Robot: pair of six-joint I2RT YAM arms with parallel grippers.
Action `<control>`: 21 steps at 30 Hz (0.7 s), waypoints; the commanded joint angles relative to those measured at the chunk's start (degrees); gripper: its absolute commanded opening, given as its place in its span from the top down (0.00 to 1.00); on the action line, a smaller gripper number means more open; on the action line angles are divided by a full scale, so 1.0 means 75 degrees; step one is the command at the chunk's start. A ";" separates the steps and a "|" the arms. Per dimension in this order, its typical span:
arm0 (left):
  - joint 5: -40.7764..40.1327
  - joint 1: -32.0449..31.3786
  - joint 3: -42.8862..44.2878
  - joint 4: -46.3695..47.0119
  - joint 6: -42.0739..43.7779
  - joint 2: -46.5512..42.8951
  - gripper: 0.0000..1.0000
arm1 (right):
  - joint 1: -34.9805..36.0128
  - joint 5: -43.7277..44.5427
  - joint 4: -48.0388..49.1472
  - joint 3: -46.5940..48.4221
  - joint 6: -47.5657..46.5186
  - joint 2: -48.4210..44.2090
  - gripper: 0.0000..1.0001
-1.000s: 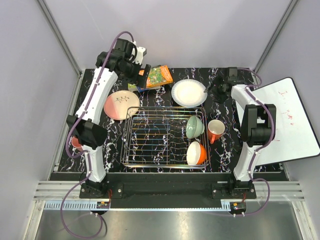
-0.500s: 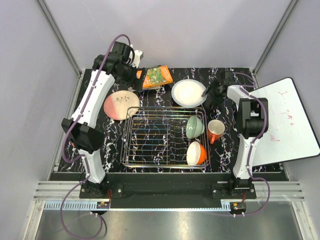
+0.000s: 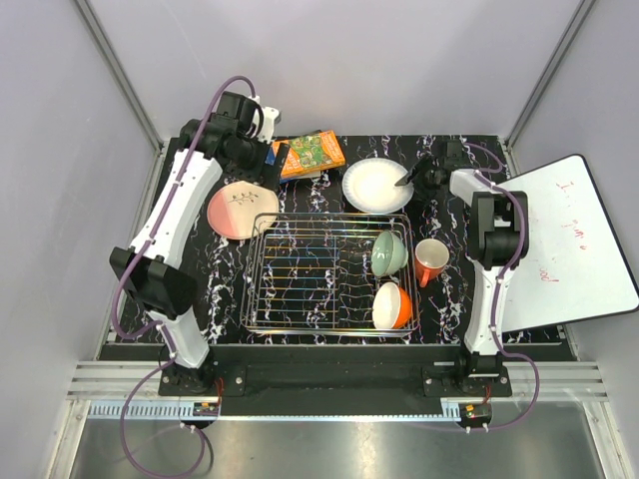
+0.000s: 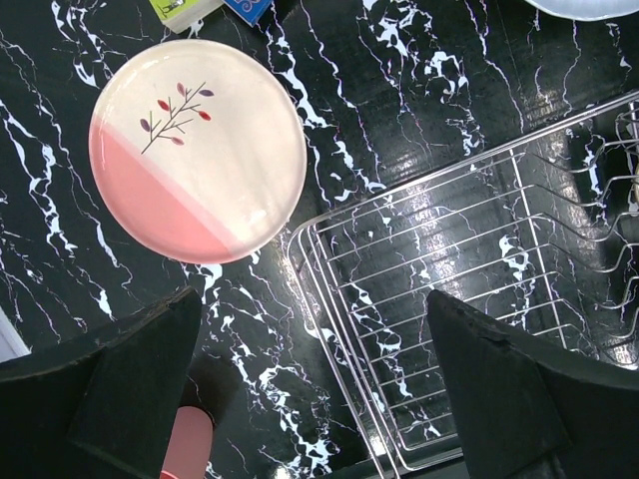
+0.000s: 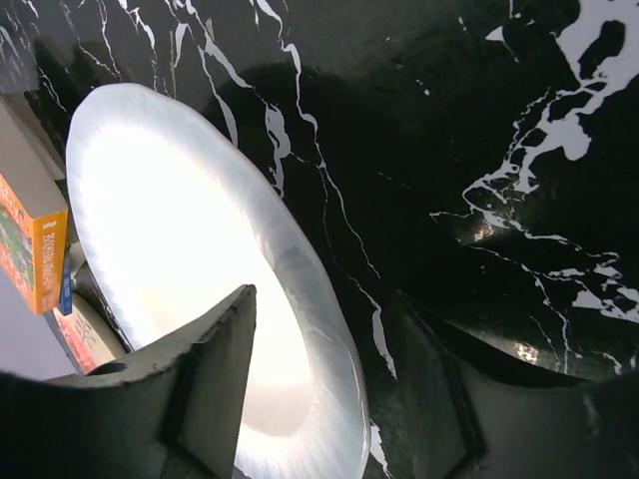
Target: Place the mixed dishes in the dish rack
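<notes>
The white plate (image 3: 374, 186) (image 5: 180, 230) lies flat behind the dish rack (image 3: 300, 274) (image 4: 449, 249). My right gripper (image 3: 407, 182) (image 5: 321, 299) is open and straddles the plate's right rim, one finger over the plate and one over the table. Left of the rack lies the pink-and-cream plate (image 3: 243, 210) (image 4: 200, 150). My left gripper (image 3: 262, 150) (image 4: 312, 295) hangs wide open and empty, high over the rack's back-left corner. The pale green bowl (image 3: 388, 253) and orange bowl (image 3: 392, 306) stand in the rack's right side. The orange-red mug (image 3: 431, 260) sits just outside it. The pink cup (image 4: 185, 447) shows at the left wrist view's bottom edge.
Colourful books (image 3: 310, 155) (image 5: 30, 239) lie at the back between the two plates, close to the white plate's left edge. A whiteboard (image 3: 579, 239) leans off the table's right side. Grey walls enclose the black marbled table (image 3: 329, 215).
My right gripper has slid left onto the white plate's rim and its jaws have narrowed. The left arm has drawn back and to the left, still open.
</notes>
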 commanded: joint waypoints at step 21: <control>-0.0079 0.0041 -0.1218 0.0873 0.0252 -0.0819 0.01 | 0.0043 0.0302 -0.0533 -0.0617 -0.0095 -0.0395 1.00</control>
